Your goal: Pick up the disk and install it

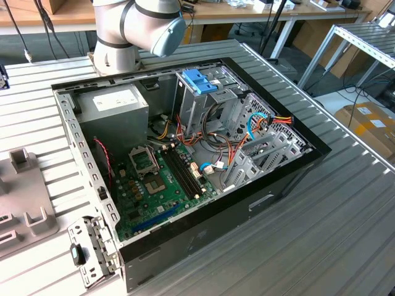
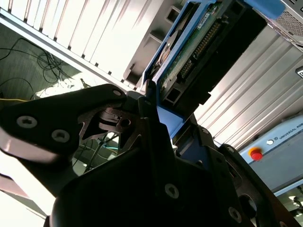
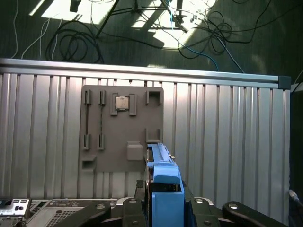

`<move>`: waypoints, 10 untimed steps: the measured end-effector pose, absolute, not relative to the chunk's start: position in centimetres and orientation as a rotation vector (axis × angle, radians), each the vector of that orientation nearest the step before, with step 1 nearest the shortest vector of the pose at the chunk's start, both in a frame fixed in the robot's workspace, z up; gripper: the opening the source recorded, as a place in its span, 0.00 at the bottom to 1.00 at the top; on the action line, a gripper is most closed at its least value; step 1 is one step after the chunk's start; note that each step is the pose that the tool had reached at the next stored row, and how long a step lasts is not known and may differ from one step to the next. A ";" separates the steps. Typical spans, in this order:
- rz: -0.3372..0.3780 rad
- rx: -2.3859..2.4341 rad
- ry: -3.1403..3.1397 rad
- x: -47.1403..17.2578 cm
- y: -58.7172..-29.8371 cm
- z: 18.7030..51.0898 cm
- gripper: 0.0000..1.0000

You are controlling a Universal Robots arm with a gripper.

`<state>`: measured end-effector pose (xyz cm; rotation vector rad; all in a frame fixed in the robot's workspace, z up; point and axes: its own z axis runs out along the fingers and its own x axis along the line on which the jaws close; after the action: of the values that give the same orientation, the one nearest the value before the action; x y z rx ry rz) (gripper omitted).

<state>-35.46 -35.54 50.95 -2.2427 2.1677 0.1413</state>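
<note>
My gripper [image 3: 163, 201] is shut on the disk [image 3: 163, 182], a dark drive in a bright blue carrier, held on edge between the black fingers [image 3: 138, 189]. In the second wrist view the disk [image 2: 199, 42] shows its green board and connector row, with the gripper [image 2: 165, 120] clamped on the carrier's blue end. The disk's far end lies over the corner of a grey fixture plate [image 3: 120, 127]. I cannot tell whether it touches the plate. In the exterior view the arm [image 1: 139, 24] stands behind the open computer case [image 1: 185, 160].
A tall grey cage with a light-blue bracket [image 1: 200, 80] stands inside the case, beside cables and the green motherboard [image 1: 157, 185]. The grey fixture plate [image 1: 24, 203] lies on the ribbed table at the exterior view's left and holds a small chip [image 3: 122, 102]. Cables lie on the floor past the table edge [image 3: 142, 71].
</note>
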 end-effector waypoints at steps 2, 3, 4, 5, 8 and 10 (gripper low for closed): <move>0.141 -2.243 2.168 -35.3 -35.5 51.0 0.37; 0.141 -2.243 2.168 -35.3 -35.5 51.0 0.37; 0.141 -2.243 2.168 -35.2 -35.5 50.9 0.37; 0.141 -2.243 2.168 -35.2 -35.5 51.0 0.37; 0.141 -2.243 2.168 -35.0 -35.5 51.0 0.37; 0.141 -2.243 2.168 -34.9 -35.5 50.9 0.37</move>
<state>-34.86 -35.54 50.95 -2.2426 2.1678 0.1413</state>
